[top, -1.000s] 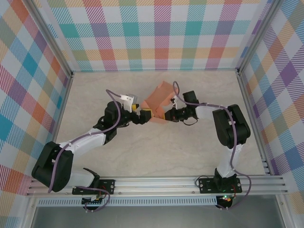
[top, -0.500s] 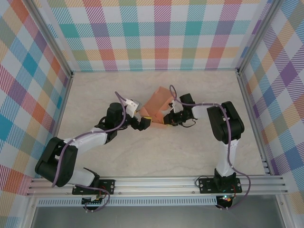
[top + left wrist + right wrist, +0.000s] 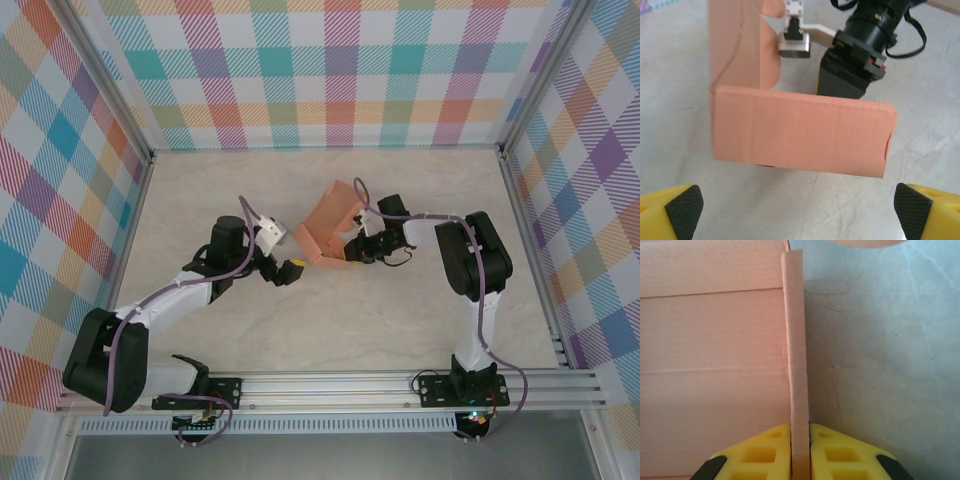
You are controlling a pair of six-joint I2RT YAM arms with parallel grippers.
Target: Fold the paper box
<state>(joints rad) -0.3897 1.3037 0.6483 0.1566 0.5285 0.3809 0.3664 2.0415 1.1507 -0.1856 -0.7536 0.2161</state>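
We see the paper box (image 3: 325, 228), salmon-orange thin cardboard, partly folded, lying mid-scene, slightly toward the far side. Its creased base lies flat; one long wall stands upright, another panel rising at its far end.

The paper box (image 3: 325, 225) is plain salmon-orange. The worktop (image 3: 400, 320) is pale beige with fine marble-like veins. The walls (image 3: 330, 70) carry a check pattern in teal, pink, orange, purple and yellow. The left pincer (image 3: 291, 268) and the right pincer (image 3: 801, 455) are yellow with black pads.
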